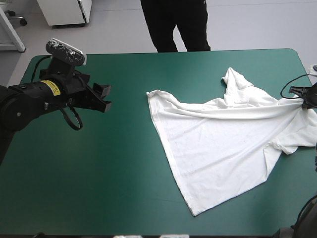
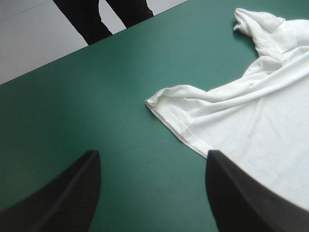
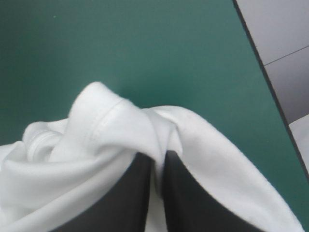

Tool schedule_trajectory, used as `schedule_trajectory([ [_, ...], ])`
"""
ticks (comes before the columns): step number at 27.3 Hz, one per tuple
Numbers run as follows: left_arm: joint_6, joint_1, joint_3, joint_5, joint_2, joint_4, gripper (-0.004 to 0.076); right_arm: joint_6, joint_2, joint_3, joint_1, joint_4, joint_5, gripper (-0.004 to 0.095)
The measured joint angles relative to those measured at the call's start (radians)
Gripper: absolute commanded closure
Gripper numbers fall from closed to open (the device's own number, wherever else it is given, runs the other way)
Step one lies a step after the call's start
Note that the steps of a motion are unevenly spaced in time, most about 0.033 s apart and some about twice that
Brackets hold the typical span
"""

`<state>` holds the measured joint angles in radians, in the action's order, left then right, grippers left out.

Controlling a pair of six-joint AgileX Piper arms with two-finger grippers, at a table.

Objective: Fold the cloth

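Currently the white short-sleeved fabric T-shirt point(image 1: 223, 144) lies partly spread on the right half of the teal-green worktop point(image 1: 99, 188). The right end effector point(image 3: 160, 159) grips a bunched edge near the worktop's right edge — apparently the flattening step. The left end effector point(image 1: 105, 97) hangs open, well apart; next it likely needs the free corner facing it.

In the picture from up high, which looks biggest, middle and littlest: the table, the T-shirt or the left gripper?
1. The table, teal-green, by far.
2. The T-shirt, covering its right part.
3. The left gripper, smallest even if raised nearer the camera.
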<state>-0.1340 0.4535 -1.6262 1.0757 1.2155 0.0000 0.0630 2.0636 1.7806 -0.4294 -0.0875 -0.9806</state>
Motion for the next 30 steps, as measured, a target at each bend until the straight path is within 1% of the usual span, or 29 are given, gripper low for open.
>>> schedule_trajectory([
  [1,0.0,0.0,0.0,-0.001,0.0,0.0,0.0267,0.013,-0.001,0.005,0.0,-0.011,-0.01,0.0273],
  [2,0.001,0.0,0.0,0.003,0.0,0.0,0.0267,0.02,-0.009,0.006,-0.003,-0.015,-0.023,0.0199],
  [3,0.001,0.0,0.0,0.009,0.0,0.0,0.0267,0.024,-0.017,0.006,-0.007,-0.017,-0.03,0.016],
  [4,0.001,0.0,0.0,0.014,0.0,0.0,0.0267,0.026,-0.026,0.006,-0.012,-0.018,-0.036,0.0141],
  [6,0.001,0.0,0.0,0.042,0.0,0.0,0.0266,0.036,-0.066,0.006,-0.025,-0.027,-0.057,0.0158],
  [10,0.001,0.0,0.0,0.117,0.0,0.024,0.0266,0.122,-0.211,0.006,-0.063,-0.151,-0.142,0.0222],
  [13,0.001,0.0,0.0,0.143,0.0,0.076,0.0266,0.169,-0.329,0.006,-0.056,-0.25,-0.202,0.0233],
  [15,0.001,0.0,0.0,0.145,0.0,0.113,0.0266,0.193,-0.42,0.006,-0.026,-0.288,-0.237,0.0233],
  [19,0.001,0.0,0.0,0.125,0.0,0.148,0.0266,0.203,-0.596,-0.031,0.109,-0.281,-0.256,0.0233],
  [22,0.001,0.0,0.0,0.094,0.006,0.177,0.0266,0.202,-0.74,-0.114,0.262,-0.241,-0.267,0.0233],
  [26,0.001,0.0,-0.023,0.096,0.054,0.199,0.0266,0.168,-0.889,-0.252,0.47,-0.158,-0.269,0.0233],
  [30,-0.004,0.0,-0.05,0.097,0.124,0.198,0.0266,0.151,-0.967,-0.345,0.587,-0.135,-0.269,0.0233],
])
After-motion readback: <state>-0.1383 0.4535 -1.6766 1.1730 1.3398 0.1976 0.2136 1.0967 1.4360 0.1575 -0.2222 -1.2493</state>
